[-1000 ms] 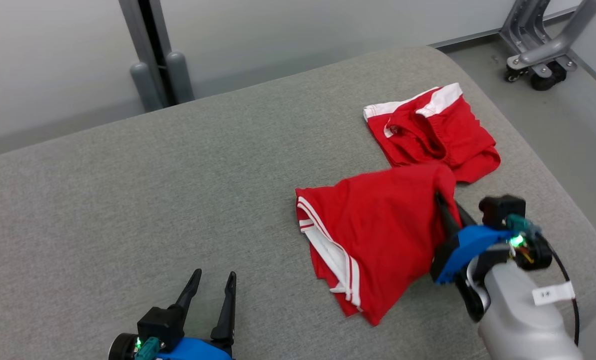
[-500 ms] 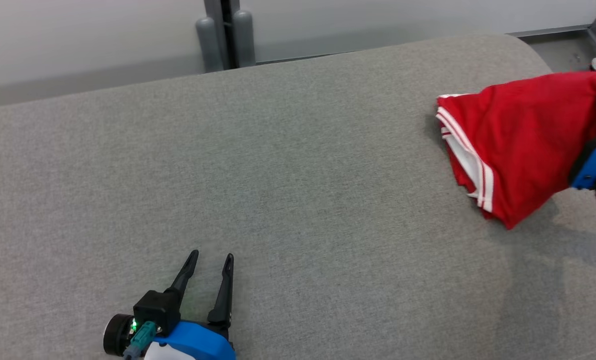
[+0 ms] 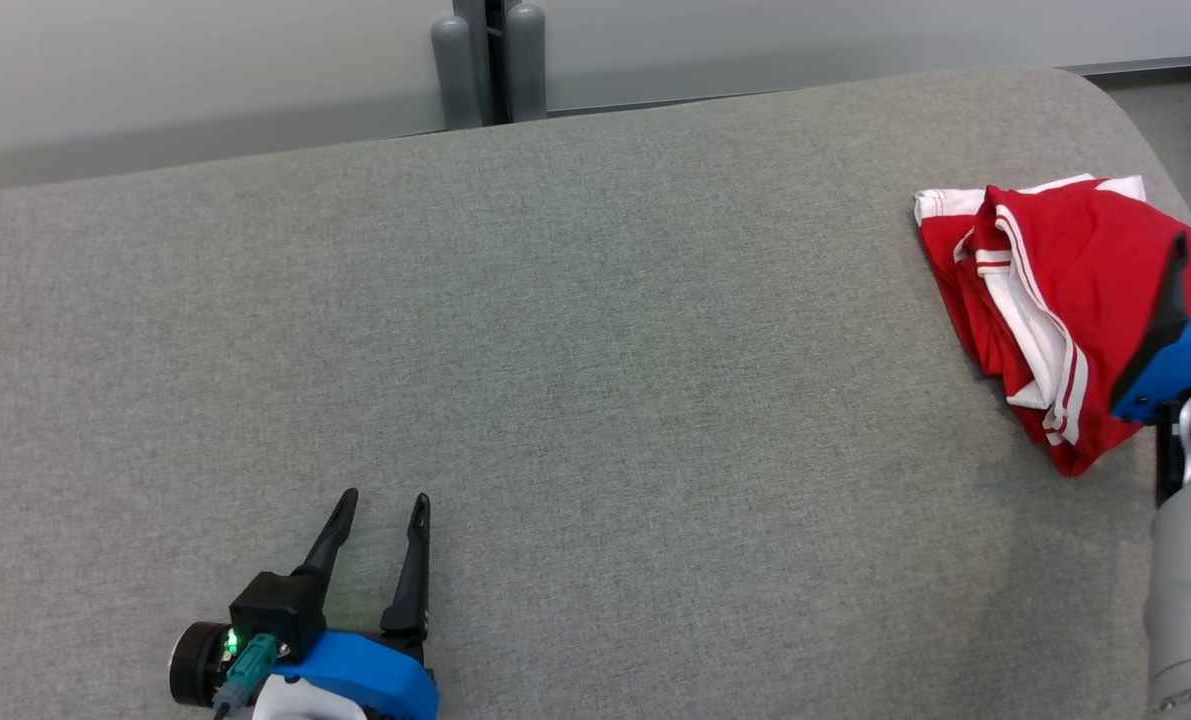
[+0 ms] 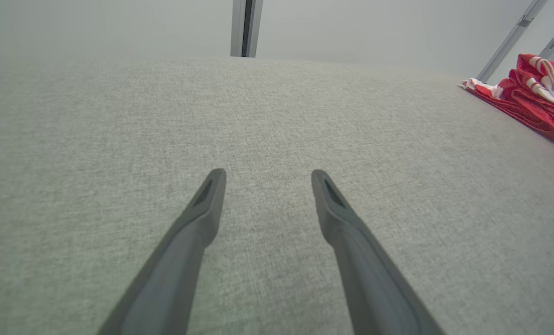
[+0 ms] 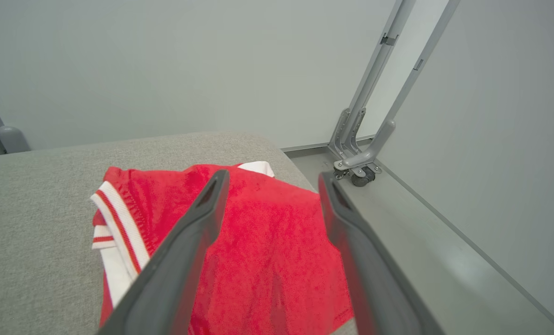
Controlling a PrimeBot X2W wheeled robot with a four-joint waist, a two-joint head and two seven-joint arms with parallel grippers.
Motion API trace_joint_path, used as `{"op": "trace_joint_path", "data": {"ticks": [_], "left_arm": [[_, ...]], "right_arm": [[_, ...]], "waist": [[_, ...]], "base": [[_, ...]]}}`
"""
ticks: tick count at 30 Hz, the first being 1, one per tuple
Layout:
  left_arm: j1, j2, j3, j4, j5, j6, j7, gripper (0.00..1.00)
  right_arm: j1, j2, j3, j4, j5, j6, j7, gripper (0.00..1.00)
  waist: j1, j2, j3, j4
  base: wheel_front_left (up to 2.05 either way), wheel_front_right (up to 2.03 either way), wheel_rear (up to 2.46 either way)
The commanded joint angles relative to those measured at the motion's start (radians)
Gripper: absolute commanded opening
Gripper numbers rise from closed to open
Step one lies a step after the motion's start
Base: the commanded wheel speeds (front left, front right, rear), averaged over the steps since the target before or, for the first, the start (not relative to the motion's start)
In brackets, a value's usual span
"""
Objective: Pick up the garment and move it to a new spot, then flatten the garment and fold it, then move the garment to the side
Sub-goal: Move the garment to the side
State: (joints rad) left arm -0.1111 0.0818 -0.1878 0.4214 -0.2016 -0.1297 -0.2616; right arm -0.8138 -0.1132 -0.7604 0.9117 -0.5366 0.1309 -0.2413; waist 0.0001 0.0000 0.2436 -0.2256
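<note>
The garment (image 3: 1065,270) is red with white stripes and lies folded on top of another folded red-and-white garment at the right end of the grey padded table (image 3: 595,350). It also shows far right in the left wrist view (image 4: 537,97). My right gripper (image 5: 273,173) hovers open just above the garment (image 5: 267,242), with nothing between its fingers. One of those dark fingers (image 3: 1167,300) crosses the red cloth at the head view's right edge. My left gripper (image 3: 385,497) stands open and empty low over bare table at the lower left, its fingers (image 4: 202,209) well apart.
A grey post (image 3: 490,60) stands behind the table's far edge. Beyond the table's rounded right end are the floor and a wheeled metal stand (image 5: 356,167). A wall runs along the back.
My right gripper has opened and let go of the garment, which hung from it half a second ago and now rests folded on top of the other folded garment. The head camera has shifted. The left gripper stays open.
</note>
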Motion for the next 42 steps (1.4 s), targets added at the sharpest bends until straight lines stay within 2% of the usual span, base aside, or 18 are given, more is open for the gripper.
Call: {"op": "trace_joint_path", "data": {"ticks": [1, 5, 7, 14, 17, 20, 28, 36, 42], "left_arm": [[-0.014, 0.001, 0.013, -0.005, 0.009, -0.002, -0.004, 1.00], [-0.010, -0.003, 0.031, -0.010, 0.016, -0.002, -0.004, 1.00], [-0.009, -0.004, 0.039, -0.011, 0.020, -0.002, -0.004, 1.00], [0.000, -0.014, 0.068, -0.009, 0.020, -0.002, -0.004, 1.00], [0.010, -0.019, 0.076, -0.006, 0.021, -0.002, -0.004, 1.00], [0.021, -0.024, 0.090, -0.006, 0.025, -0.002, -0.004, 1.00], [0.046, -0.030, 0.128, 0.008, 0.019, -0.002, -0.004, 1.00], [0.071, -0.031, 0.151, 0.017, -0.007, 0.019, -0.004, 1.00], [0.097, -0.031, 0.153, 0.017, -0.013, 0.018, -0.004, 1.00]], "right_arm": [[0.018, 0.016, 0.024, 0.015, -0.005, 0.000, -0.014, 1.00], [0.027, 0.046, 0.097, 0.011, 0.039, 0.000, -0.023, 1.00], [0.063, 0.056, 0.169, -0.015, 0.098, 0.000, -0.023, 1.00], [0.231, 0.059, 0.511, -0.118, 0.461, 0.000, -0.024, 1.00], [0.313, 0.060, 0.612, -0.181, 0.585, 0.000, -0.024, 1.00], [0.386, 0.060, 0.670, -0.234, 0.652, 0.000, -0.024, 1.00], [0.513, 0.060, 0.724, -0.296, 0.708, 0.000, -0.024, 1.00], [0.568, 0.061, 0.729, -0.341, 0.720, 0.000, -0.024, 1.00], [0.602, 0.061, 0.740, -0.347, 0.737, 0.000, -0.024, 1.00]], "waist": [[-0.0001, 0.0000, -0.006, -0.005], [-0.0001, 0.0000, -0.013, -0.007], [-0.0001, 0.0000, -0.018, -0.006], [-0.0001, 0.0000, -0.039, 0.018], [-0.0001, 0.0000, -0.051, 0.035], [-0.0001, 0.0000, -0.066, 0.055], [-0.0001, 0.0000, -0.108, 0.115], [-0.0001, 0.0000, -0.158, 0.170], [-0.0001, 0.0000, -0.193, 0.206]], "base": [[0.00, 0.00, 0.00], [0.00, 0.00, 0.00], [0.00, 0.00, 0.00], [0.00, 0.00, 0.00], [0.00, 0.00, 0.00], [0.00, 0.00, 0.00], [0.00, 0.00, 0.00], [0.00, 0.00, 0.00], [0.00, 0.00, 0.00]]}}
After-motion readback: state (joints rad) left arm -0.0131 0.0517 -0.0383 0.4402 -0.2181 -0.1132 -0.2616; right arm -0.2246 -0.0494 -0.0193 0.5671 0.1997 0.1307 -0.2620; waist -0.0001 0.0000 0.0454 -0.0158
